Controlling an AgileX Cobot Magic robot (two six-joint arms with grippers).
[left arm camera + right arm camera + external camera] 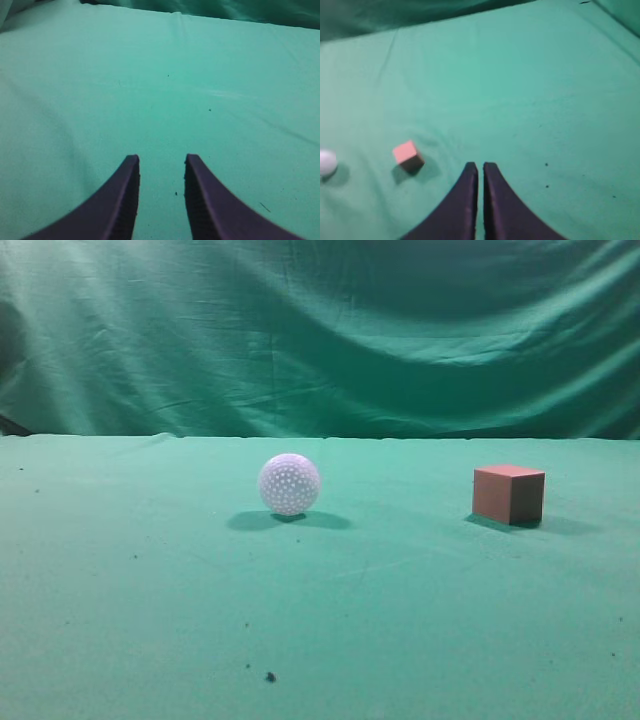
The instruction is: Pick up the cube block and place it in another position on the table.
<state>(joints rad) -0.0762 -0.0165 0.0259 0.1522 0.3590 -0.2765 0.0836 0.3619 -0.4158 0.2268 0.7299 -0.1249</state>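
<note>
- cube block [509, 494] sits on table [400, 620], right of white ball [289, 484], well apart
- left gripper [161, 165] jaws parted, nothing between, above bare cloth
- right gripper [480, 167] jaws closed, empty; cube off to its left

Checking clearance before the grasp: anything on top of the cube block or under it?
Nothing sits on the cube block; its top face is bare in the exterior and right wrist views. It rests directly on the table, casting a shadow. The contact face itself is hidden.
</note>
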